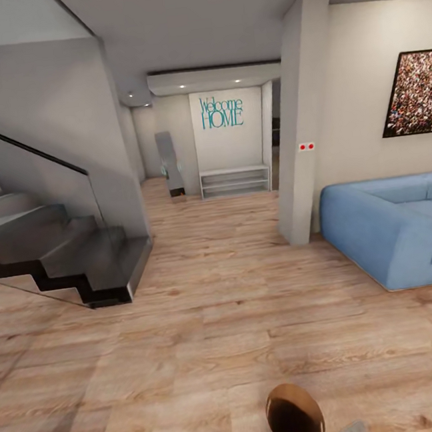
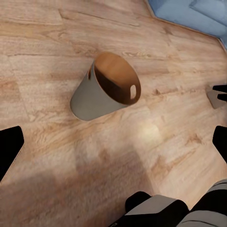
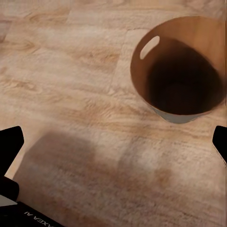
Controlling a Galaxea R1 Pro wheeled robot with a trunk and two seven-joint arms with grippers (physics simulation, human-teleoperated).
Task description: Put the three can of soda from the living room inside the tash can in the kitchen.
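Observation:
The trash can, pale grey outside and glossy brown inside, stands on the wood floor at the bottom of the head view, just in front of me. The left wrist view takes in the trash can from the side, with two handle slots in its wall. The right wrist view looks down into the trash can, and its dark bottom holds nothing that I can make out. My left gripper is open above bare floor, short of the bin. My right gripper is open too, beside the bin. The soda cans are out of view.
A light-blue sofa lies to the right, beside a white pillar. A dark staircase with a glass rail stands on the left. Between them a hallway runs to a white shelf under a "Welcome HOME" sign.

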